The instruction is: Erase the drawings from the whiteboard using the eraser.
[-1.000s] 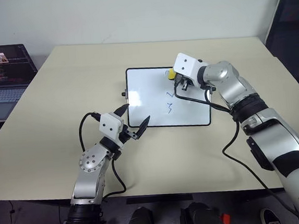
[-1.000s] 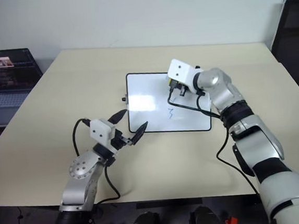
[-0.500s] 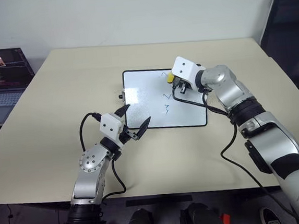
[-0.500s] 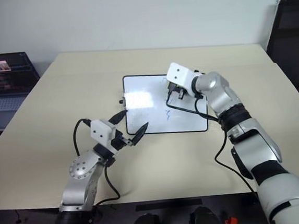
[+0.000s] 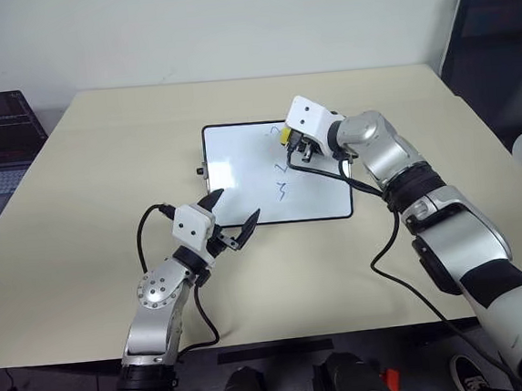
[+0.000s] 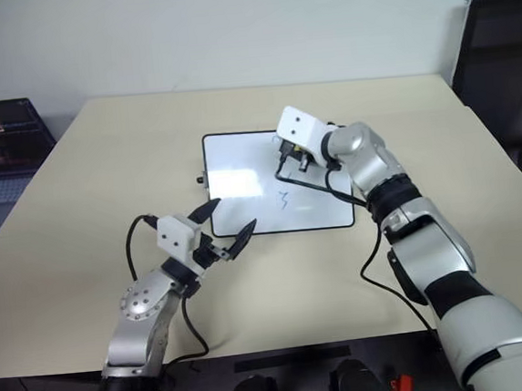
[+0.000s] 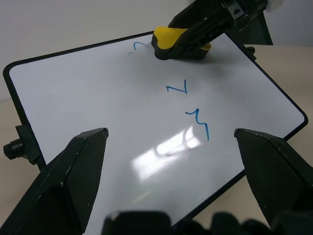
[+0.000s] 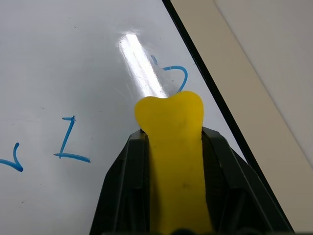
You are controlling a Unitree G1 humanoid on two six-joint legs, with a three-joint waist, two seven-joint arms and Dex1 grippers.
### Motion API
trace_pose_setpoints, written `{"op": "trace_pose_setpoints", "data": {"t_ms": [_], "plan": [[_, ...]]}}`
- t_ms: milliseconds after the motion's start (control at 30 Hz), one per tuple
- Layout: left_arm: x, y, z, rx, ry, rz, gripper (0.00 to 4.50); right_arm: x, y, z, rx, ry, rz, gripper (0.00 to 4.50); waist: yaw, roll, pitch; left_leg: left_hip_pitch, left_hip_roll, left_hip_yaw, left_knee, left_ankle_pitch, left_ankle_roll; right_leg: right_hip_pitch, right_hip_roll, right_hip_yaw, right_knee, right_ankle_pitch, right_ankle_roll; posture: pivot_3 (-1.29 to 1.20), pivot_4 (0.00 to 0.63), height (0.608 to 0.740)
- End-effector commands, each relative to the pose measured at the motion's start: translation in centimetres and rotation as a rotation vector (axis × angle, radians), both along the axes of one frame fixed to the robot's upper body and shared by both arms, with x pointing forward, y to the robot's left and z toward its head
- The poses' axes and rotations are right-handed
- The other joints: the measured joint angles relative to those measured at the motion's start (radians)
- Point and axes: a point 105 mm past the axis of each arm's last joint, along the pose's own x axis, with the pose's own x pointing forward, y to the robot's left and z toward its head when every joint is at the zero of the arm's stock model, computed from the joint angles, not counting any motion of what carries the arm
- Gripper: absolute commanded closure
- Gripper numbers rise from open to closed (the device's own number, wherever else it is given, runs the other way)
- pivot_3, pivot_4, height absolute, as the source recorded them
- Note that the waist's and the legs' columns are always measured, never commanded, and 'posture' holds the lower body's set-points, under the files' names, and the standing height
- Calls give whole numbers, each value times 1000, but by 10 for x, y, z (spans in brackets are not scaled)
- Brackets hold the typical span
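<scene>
So you're early in the job — your right gripper (image 5: 299, 146) clamps the eraser (image 7: 180, 43) on the whiteboard (image 5: 242, 183) beside the top scribble (image 7: 140, 46), partly wiped; two drawings (image 7: 188, 102) remain. Your left gripper (image 5: 231, 219) hovers open by the near edge.
</scene>
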Motion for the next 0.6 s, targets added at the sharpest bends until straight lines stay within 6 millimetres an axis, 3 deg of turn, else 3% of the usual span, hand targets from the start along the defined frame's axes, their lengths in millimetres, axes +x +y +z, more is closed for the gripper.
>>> {"op": "trace_pose_setpoints", "data": {"t_ms": [33,600], "plan": [[-3,-2,17,-2,-69,-4,0,2,2,-4,-8,20,-15,3407,-4,0,0,0,0,0,0,0,0,0,0,0,0,0,0,0,150,740],[-6,-2,17,-3,-65,2,0,-1,26,1,24,17,31,3407,-14,1,1,0,0,0,-2,0,0,-1,0,1,0,0,0,0,150,740]]}}
